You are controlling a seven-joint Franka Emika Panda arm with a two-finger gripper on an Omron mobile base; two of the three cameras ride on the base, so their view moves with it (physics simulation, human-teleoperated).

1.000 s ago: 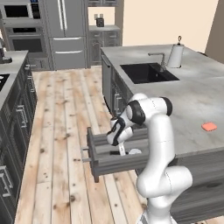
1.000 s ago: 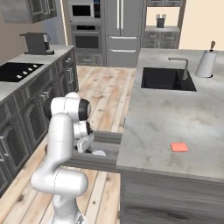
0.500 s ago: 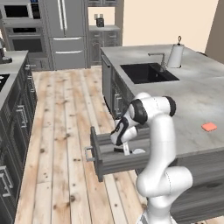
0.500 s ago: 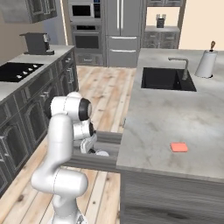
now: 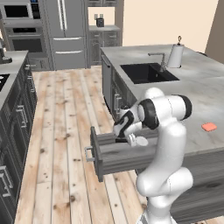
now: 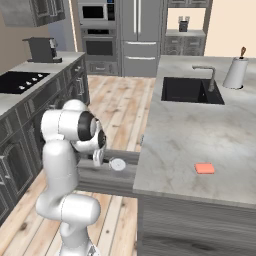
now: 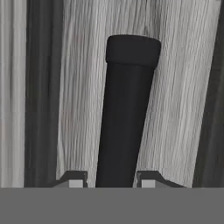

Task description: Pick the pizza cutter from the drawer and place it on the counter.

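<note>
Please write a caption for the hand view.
Gripper shut on the pizza cutter handle, above the drawer floor.

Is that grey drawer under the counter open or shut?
Open. The drawer is pulled out over the wooden floor, with its front panel well clear of the counter, and the arm reaches down into it.

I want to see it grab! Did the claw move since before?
Yes. The claw has risen slightly in the drawer, below the counter edge, and closed on the pizza cutter.

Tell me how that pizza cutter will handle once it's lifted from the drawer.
The pizza cutter looks rigid and probably light. Its smooth, round black handle might twist between the gripper fingers. Laid on the counter, the round blade could let it roll slightly.
</note>
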